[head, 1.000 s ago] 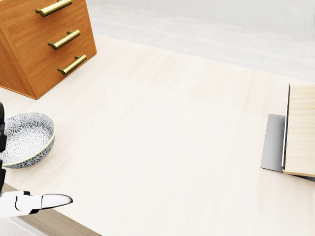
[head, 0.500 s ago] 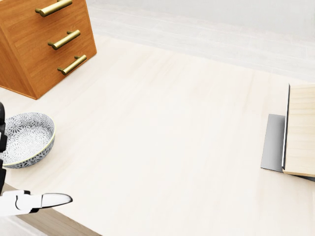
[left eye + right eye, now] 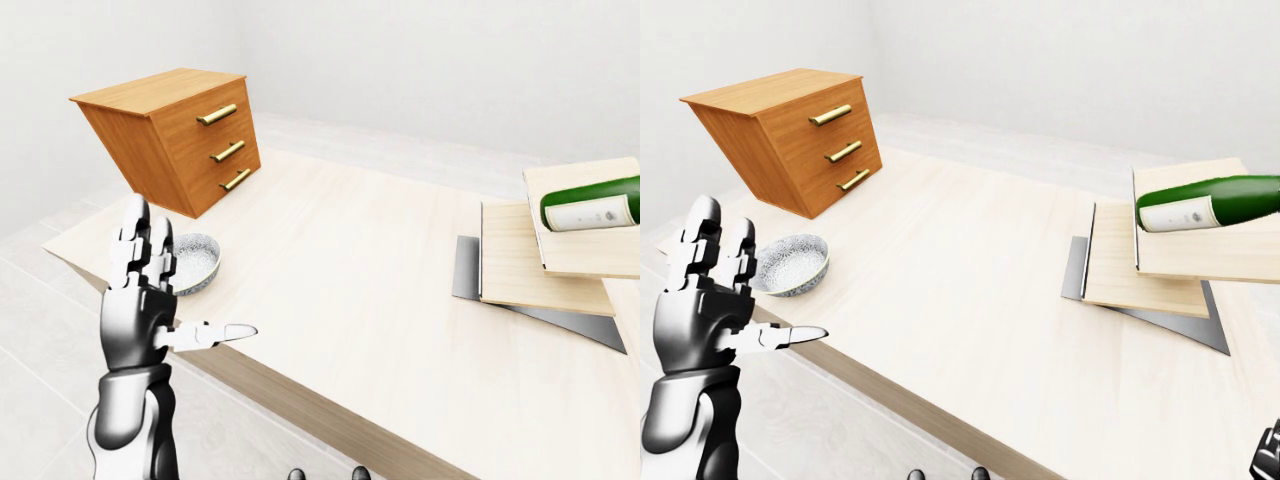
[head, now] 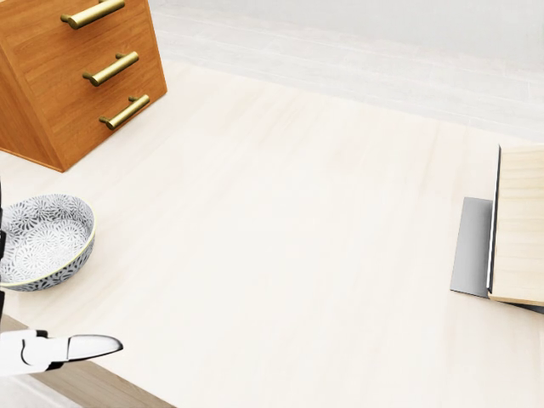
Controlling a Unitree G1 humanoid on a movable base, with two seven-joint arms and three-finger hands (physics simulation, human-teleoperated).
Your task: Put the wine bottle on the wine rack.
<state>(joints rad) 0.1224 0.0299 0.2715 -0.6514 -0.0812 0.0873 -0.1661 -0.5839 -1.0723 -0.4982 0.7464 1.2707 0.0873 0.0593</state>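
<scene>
While left hand (image 3: 150,300) spread open | wine bottle (image 3: 1210,203) lies well apart, right

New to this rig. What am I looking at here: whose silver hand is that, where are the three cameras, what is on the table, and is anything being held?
These are simulator renders from three cameras on a humanoid robot's head. The two eye views look ahead; the head view looks steeply down at the same pale table. The silver hand is the robot's own left hand, raised with fingers spread and holding nothing. Only a sliver of the right hand shows, too little to judge. On the table sit a wooden drawer chest, a patterned bowl and stacked wooden boards. The green wine bottle lies on its side on the top board.
</scene>
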